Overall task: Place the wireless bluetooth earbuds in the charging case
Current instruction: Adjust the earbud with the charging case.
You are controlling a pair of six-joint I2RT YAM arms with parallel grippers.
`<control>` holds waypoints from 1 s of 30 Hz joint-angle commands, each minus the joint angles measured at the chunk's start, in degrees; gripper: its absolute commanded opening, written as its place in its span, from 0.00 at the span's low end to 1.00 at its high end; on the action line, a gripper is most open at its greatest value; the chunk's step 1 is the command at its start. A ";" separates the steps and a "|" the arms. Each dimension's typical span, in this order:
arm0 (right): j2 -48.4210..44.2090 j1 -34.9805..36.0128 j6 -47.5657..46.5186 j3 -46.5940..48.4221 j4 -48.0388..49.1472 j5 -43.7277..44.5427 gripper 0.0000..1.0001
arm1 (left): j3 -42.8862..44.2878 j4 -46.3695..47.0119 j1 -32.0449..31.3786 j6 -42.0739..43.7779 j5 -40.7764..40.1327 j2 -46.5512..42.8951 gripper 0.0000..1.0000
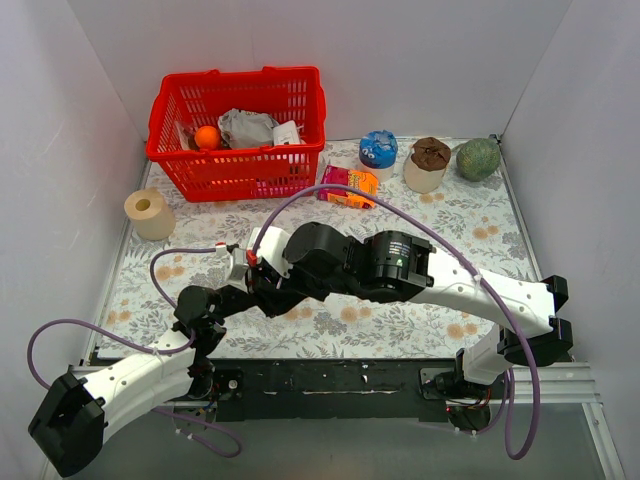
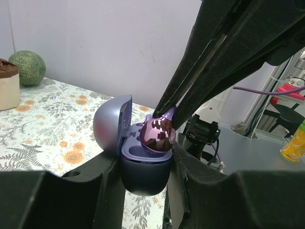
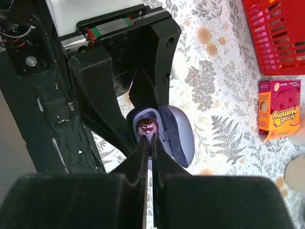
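My left gripper is shut on the charging case, gripping its dark lower shell from both sides well above the floral table. The case's lid stands open to the left. My right gripper comes down from above, shut on a shiny purple earbud by its stem. The earbud sits at the right-hand well of the case, touching its rim. In the right wrist view the earbud lies inside the case opening beside the lid. From the top view both grippers meet at mid-left, and the case is hidden there.
A red basket with an orange and bags stands at the back left. A tape roll is near its front left corner. A pink and orange sponge box, a blue cup, a brown-topped cup and a green melon line the back.
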 commanded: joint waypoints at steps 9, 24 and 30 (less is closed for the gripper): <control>-1.56 1.84 -1.63 -1.09 -0.53 -0.71 0.01 | 0.84 3.35 -0.03 -0.82 1.50 -0.57 0.00; -3.32 2.99 -2.33 -3.02 -1.67 1.49 0.01 | 1.02 2.57 -0.03 -0.82 2.03 -0.92 0.00; -3.41 3.60 -2.68 -2.85 -1.50 1.40 0.01 | 1.19 2.56 -0.03 -0.82 2.12 -0.57 0.00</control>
